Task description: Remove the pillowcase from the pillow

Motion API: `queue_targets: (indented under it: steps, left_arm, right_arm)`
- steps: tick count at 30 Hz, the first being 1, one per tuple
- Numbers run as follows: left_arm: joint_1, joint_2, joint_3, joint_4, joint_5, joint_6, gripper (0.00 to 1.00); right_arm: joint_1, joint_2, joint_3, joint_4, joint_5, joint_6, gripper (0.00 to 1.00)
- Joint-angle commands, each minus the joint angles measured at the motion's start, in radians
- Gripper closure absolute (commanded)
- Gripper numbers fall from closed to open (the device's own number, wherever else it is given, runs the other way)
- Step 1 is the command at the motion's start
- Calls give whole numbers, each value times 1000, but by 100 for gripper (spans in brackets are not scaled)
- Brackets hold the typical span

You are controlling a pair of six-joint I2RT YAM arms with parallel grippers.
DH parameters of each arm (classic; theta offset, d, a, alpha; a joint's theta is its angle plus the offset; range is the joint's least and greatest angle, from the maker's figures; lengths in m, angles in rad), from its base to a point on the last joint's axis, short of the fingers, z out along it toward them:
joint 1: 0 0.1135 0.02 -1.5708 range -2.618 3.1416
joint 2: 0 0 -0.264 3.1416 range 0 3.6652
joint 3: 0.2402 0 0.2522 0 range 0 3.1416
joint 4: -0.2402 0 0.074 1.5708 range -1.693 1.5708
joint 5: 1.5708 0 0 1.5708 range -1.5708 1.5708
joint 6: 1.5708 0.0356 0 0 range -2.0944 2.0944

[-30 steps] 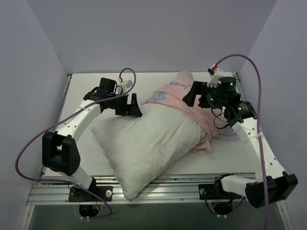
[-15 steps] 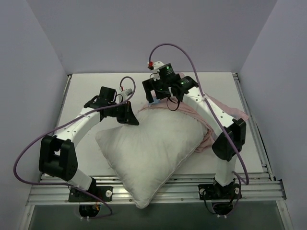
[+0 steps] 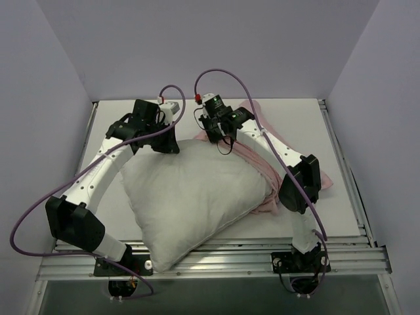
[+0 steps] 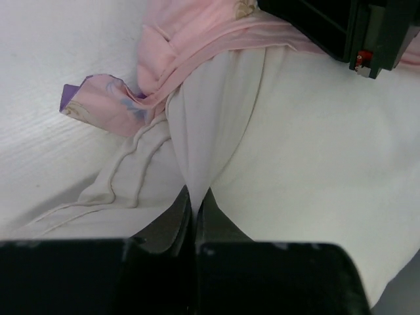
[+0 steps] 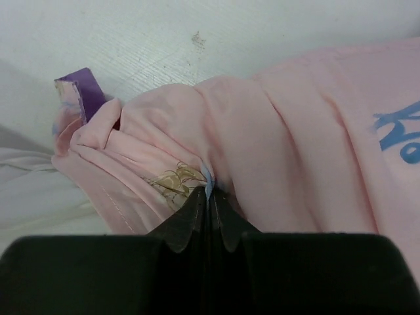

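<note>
On the table, both grippers pinch cloth

At the far edge of the table (image 3: 341,131), the two arms meet over the top corner of the pillow (image 3: 190,190). The left gripper (image 4: 195,197) has its jaws pressed together on a raised fold of the plain white pillow cover, right beside the spot where the pink cloth begins. The right gripper (image 5: 209,193) sits just to the right of it, jaws closed on a bunched fold of the pillowcase (image 3: 275,154), with pink cloth rising on either side of the fingertips.

Most of the pillow lies bare, slanting from the far middle of the table down to the near left edge. The pillowcase is gathered along the pillow's far and right side and trails from under the right arm toward the right of the table. A small purple printed corner of it sticks out near the pinched folds, above the white tabletop.
</note>
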Motion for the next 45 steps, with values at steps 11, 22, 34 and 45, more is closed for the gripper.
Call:
queue_targets:
  steps: [11, 22, 34, 45]
  left_arm:
    - [-15, -220, 255, 11, -357, 110, 98]
    - [-12, -463, 2, -6, -603, 92, 98]
    - [-12, -328, -131, 210, -482, 23, 98]
    - [-67, -205, -5, 305, -463, 139, 3]
  right_arm:
    - [-518, -360, -204, 126, 54, 375, 100]
    - [-792, -561, -449, 332, -102, 568, 100]
    - [-446, -565, -532, 340, -263, 425, 70]
    - [-169, -776, -860, 276, -122, 402, 36]
